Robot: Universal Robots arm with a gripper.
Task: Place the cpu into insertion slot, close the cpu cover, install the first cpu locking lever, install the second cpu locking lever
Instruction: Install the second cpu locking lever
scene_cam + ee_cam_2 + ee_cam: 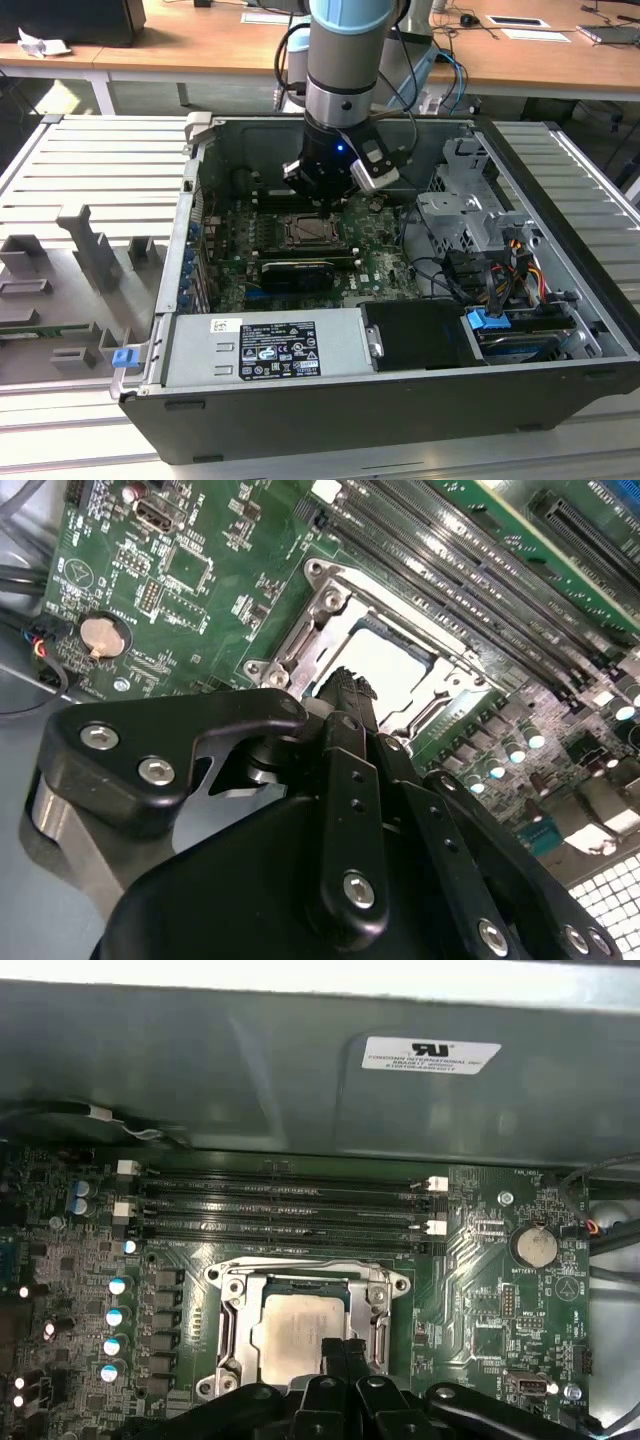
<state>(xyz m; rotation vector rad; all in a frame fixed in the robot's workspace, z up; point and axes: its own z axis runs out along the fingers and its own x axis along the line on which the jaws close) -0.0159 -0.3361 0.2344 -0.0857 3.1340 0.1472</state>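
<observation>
So my claw (pixel 345 1352) is hanging right over the socket on the motherboard (pixel 170 570), fingers pinched together with nothing between them as far as I'm seeing in both wrist views. The cpu (pixel 300 1335) is already sitting flat in the insertion slot (pixel 312 231), and the cpu cover (pixel 305 1282) is lying down around it, framing the chip through its window. The locking levers are lying down along the sides of the socket. The memory slots (pixel 290 1210) are running just beside the socket.
</observation>
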